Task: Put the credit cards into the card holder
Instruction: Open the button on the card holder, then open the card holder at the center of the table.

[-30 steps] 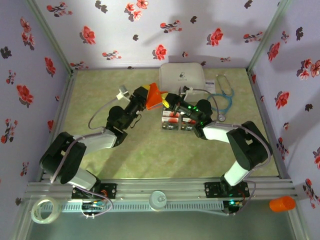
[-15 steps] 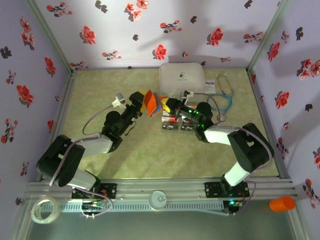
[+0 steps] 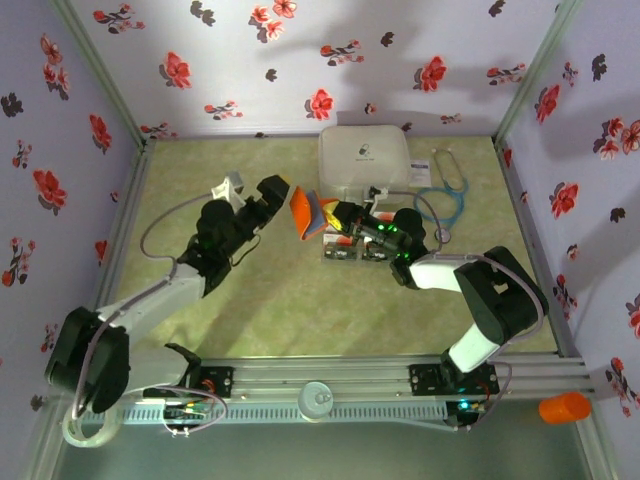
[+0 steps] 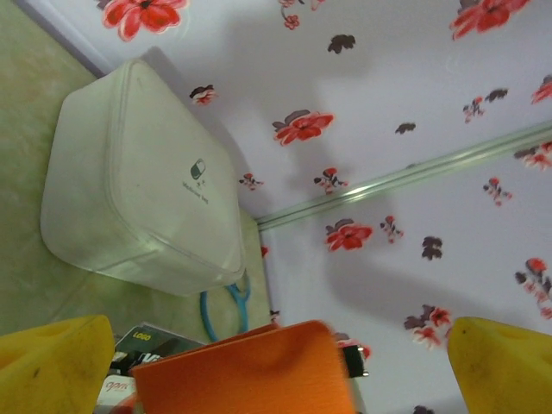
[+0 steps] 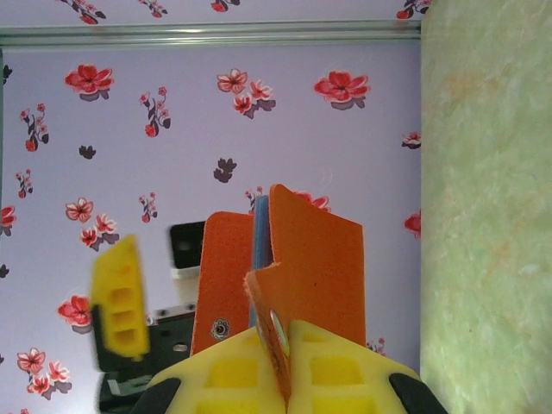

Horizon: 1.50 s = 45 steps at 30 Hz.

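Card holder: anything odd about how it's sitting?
The card holder is off the mat, standing on edge and half-folded, pinched at one edge by the right gripper. The left gripper is open beside it. The credit cards lie on the mat.

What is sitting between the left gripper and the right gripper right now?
The orange card holder, clamped in the shut right gripper, beside the open left gripper; the top external view shows it.
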Motion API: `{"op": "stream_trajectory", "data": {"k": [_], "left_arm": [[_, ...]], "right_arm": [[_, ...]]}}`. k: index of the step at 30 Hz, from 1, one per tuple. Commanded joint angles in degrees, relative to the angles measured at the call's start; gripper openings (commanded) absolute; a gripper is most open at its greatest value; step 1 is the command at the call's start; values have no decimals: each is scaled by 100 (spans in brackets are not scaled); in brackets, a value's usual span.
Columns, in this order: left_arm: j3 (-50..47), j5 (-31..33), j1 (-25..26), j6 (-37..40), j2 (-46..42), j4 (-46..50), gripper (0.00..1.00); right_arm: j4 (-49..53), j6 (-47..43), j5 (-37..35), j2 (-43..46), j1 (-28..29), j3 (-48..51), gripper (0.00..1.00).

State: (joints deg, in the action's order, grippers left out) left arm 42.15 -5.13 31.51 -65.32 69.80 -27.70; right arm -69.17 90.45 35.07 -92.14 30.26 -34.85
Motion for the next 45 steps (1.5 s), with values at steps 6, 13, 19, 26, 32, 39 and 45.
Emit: {"op": "stream_trajectory", "data": {"k": [6,13,19,26,32,39,45], "left_arm": [[1944,332,408,2105,354,4217,100],[2834,1005,872,2927,888,5521,100],[2671,1435,1011,3077,829,5701,100],[2049,1589,1007,3028,460,5454,100],[1653,1634,1007,3043,346,5325,100],[1369,1664,1015,3163,342,5171,100],[1206,1638,1077,3251,443,5062,100]], "right_arm": [[-584,15,-123,-105,-2,153,0],[-677,56,-167,-125,-3,224,0],[-675,40,-224,-120,-3,327,0],[-728,-4,-324,-98,17,550,0],[-743,-91,-493,-68,119,753,0],[-763,-305,-915,-6,402,1132,0],[-878,-518,-1437,-27,718,1513,0]]}}
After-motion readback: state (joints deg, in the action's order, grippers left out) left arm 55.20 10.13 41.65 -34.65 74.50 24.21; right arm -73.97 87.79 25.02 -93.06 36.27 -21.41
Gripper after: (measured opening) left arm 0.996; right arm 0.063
